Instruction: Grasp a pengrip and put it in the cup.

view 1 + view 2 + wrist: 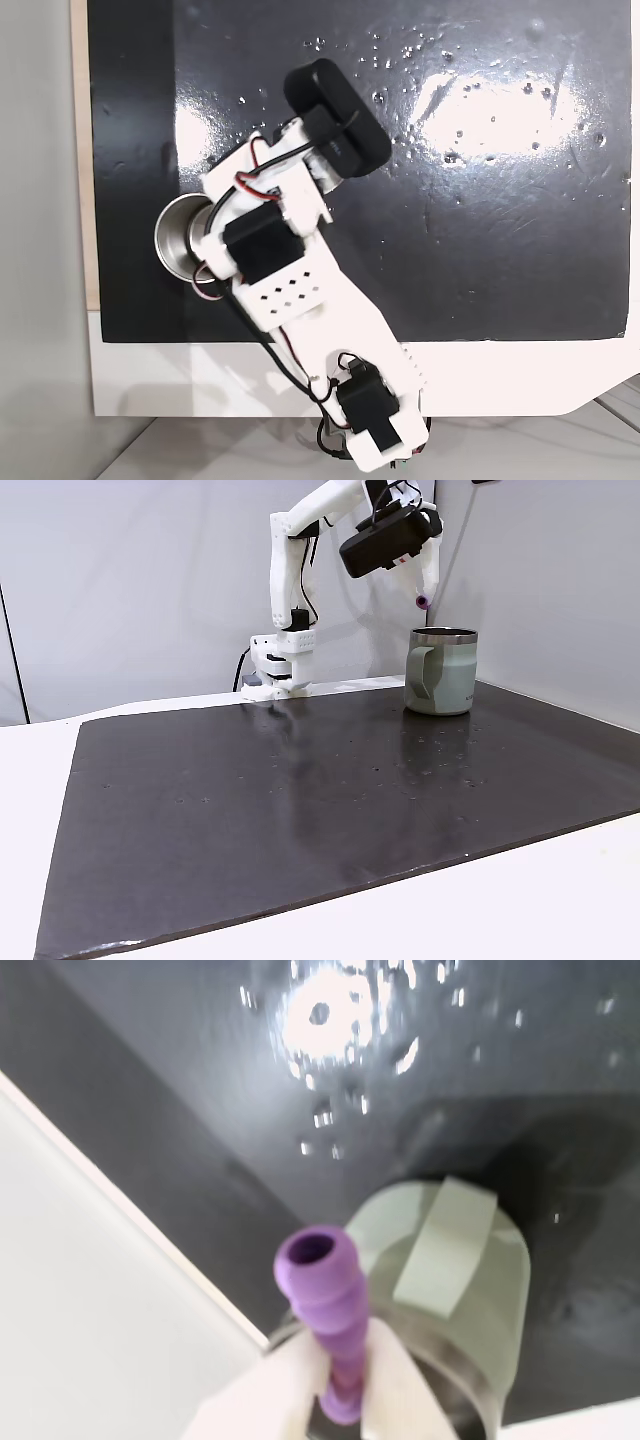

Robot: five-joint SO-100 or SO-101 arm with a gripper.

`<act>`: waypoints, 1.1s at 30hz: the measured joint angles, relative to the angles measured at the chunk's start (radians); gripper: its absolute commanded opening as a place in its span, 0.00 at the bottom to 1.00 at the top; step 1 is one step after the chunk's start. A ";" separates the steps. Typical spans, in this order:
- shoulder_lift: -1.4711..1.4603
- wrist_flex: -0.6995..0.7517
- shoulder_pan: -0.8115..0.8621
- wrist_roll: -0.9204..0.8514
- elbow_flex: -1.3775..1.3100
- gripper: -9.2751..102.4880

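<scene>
Jaws clamped tight on the purple pengrip (325, 1300) here, the gripper (340, 1385) pinching its lower end so the hollow tip pokes out past the white fingers (265, 1390). The steel cup (441, 670) stands just below the jaws, pale handle (445, 1245) showing.

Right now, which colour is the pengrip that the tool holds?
Purple. The pengrip shows best in the wrist view, pinched in the tool above the cup.

A glossy black mat (300, 800) covers most of a white table (560, 910), with glare and small specks toward 1 o'clock in a fixed view. A pale wall (130, 590) rises behind, at 12 o'clock.
</scene>
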 measured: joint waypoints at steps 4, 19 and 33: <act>0.000 0.032 -0.133 0.000 0.000 0.09; 0.023 0.043 -0.268 0.012 0.000 0.26; 0.025 0.043 -0.282 0.021 0.014 0.31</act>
